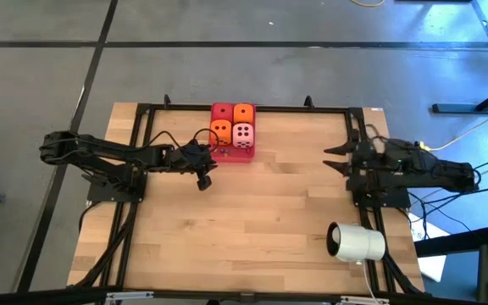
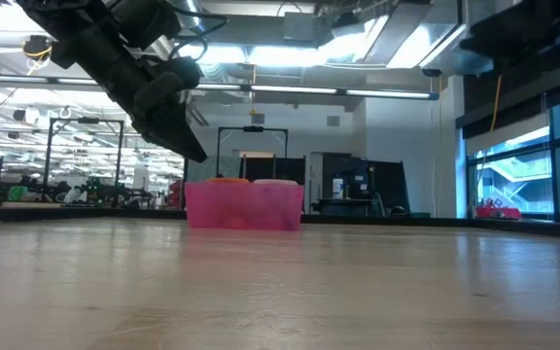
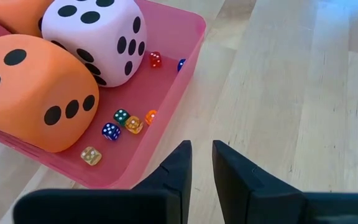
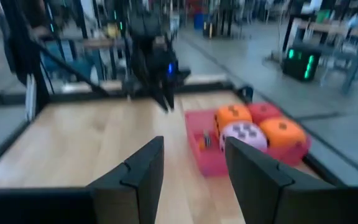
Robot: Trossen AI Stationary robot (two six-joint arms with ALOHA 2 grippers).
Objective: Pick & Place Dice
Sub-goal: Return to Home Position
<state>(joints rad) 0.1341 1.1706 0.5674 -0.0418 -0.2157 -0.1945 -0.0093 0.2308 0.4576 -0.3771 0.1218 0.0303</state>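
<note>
Four big soft dice sit in a pink tray (image 1: 246,156) at the table's far edge: red die (image 1: 223,111), two orange dice (image 1: 244,112) (image 1: 221,130) and a pale pink die (image 1: 243,132). The left wrist view shows the pink die (image 3: 98,34) and one orange die (image 3: 33,90) resting on the tray floor. My left gripper (image 1: 203,180) (image 3: 202,152) hangs over bare wood just off the tray's near-left corner, holding nothing, with a narrow gap between its fingers. My right gripper (image 1: 335,158) (image 4: 192,149) waits partly open at the table's right side.
Several tiny coloured dice (image 3: 122,121) lie on the tray floor beside the big ones. A white cylinder (image 1: 356,242) lies near the table's near-right corner. Black frame rails (image 1: 142,127) run along the table's left, right and far edges. Bare wood (image 1: 252,220) fills the middle.
</note>
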